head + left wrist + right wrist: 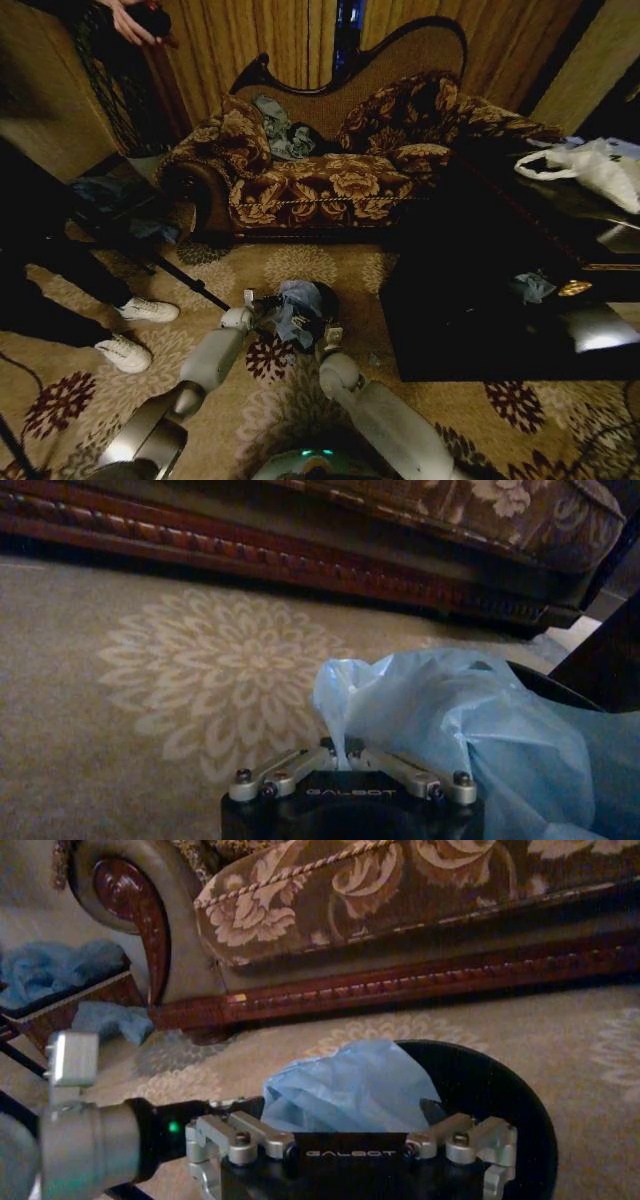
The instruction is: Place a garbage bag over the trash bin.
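On the carpet before the sofa (pixel 330 180), left gripper (pixel 343 751) pinches garbage bag (pixel 450 720) closed-jawed over trash bin (pixel 500 1087); right gripper (pixel 350 1136) spread wide, empty.

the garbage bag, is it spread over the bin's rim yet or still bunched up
Bunched. The garbage bag sits crumpled over one side of the trash bin, whose black rim is mostly bare; the left gripper pinches a gathered fold.

Home living room: floral sofa (pixel 330 170), patterned carpet (pixel 290 265)
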Robot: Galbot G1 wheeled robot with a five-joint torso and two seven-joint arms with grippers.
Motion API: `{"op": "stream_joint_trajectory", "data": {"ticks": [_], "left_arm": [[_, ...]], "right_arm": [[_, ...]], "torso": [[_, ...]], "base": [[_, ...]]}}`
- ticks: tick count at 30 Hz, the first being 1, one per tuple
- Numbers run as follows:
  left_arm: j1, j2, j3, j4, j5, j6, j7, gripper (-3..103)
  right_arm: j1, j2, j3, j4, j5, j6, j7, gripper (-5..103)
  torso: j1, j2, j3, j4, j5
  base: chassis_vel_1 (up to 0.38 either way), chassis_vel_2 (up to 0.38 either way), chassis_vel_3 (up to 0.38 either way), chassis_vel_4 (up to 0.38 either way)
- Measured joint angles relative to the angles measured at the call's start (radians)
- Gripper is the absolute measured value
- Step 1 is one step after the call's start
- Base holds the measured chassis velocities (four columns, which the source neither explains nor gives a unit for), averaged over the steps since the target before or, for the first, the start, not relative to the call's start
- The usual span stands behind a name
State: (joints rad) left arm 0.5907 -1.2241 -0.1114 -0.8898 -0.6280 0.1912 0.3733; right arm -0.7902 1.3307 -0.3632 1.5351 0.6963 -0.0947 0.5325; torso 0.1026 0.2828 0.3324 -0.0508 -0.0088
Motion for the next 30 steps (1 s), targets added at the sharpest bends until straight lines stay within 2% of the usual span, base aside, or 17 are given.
{"op": "stream_joint_trajectory", "data": {"ticks": [4, 16, 22, 28, 30], "left_arm": [[0.010, 0.007, -0.004, -0.009, -0.008, 0.000, 0.000, 0], [0.024, 0.021, -0.005, -0.016, -0.026, -0.010, 0.004, 0], [0.023, 0.020, -0.001, -0.014, -0.048, -0.010, 0.006, 0], [0.020, 0.024, 0.001, -0.009, -0.055, -0.011, 0.009, 0], [0.023, 0.026, 0.002, -0.009, -0.058, -0.012, 0.010, 0]], "right_arm": [[0.031, 0.009, -0.005, -0.037, 0.028, -0.013, 0.010, 100], [0.080, 0.000, -0.015, -0.139, -0.030, -0.007, -0.018, 100], [0.089, -0.001, -0.038, -0.194, -0.159, 0.036, -0.048, 100], [0.096, 0.001, -0.047, -0.214, -0.239, 0.043, -0.054, 100], [0.097, -0.005, -0.049, -0.219, -0.318, 0.052, -0.064, 100]], "torso": [[0.000, 0.000, 0.000, 0.0000, 0.0002], [0.000, 0.000, 0.000, 0.0000, 0.0003], [0.000, 0.000, 0.000, -0.0001, 0.0003], [0.000, 0.000, 0.000, 0.0001, 0.0003], [0.000, 0.000, 0.000, 0.0000, 0.0003]], "base": [[0.000, 0.000, 0.000, 0.000], [0.000, 0.000, 0.000, 0.000], [0.000, 0.000, 0.000, 0.000], [0.000, 0.000, 0.000, 0.000], [0.000, 0.000, 0.000, 0.000]]}}
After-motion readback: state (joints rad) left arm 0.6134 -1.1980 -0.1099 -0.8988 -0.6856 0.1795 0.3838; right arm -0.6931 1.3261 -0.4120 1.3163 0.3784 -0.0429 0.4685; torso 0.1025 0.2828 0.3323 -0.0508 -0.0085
